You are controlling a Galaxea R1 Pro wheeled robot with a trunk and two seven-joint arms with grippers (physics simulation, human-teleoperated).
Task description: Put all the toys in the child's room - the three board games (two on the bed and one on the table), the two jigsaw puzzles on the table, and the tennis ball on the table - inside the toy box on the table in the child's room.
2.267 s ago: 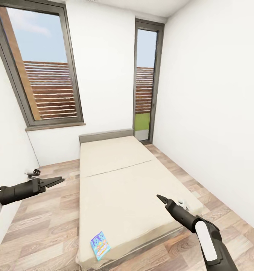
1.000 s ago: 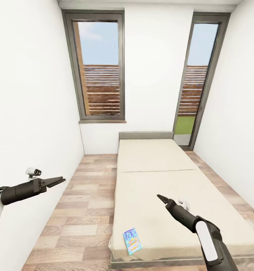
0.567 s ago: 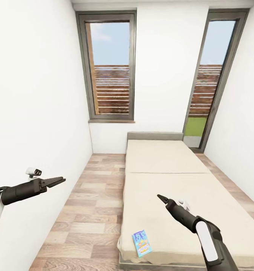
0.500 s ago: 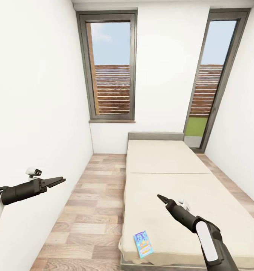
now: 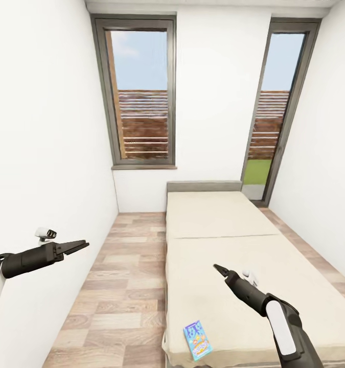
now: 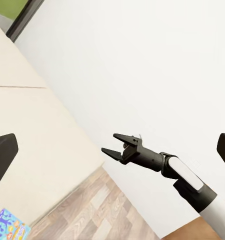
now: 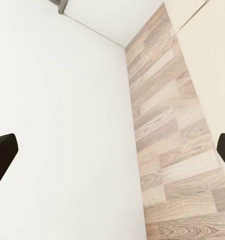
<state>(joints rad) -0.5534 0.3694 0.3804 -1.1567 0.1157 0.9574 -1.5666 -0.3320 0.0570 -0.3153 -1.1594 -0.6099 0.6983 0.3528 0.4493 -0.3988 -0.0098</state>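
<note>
Your right claw [image 5: 216, 268] hangs parted and empty over the bed [image 5: 218, 225], the left claw [image 5: 83, 244] likewise wide, and the blue game [image 5: 198, 340] lies below and nearer you at the mattress corner: likely light, stiff, slick, so pinch it across an overhanging edge.

Both arms are matte dark grey with glossy white forearm shells; each thin black end effector [image 5: 79, 245] [image 5: 216, 267] tapers to pointed fingers.
</note>
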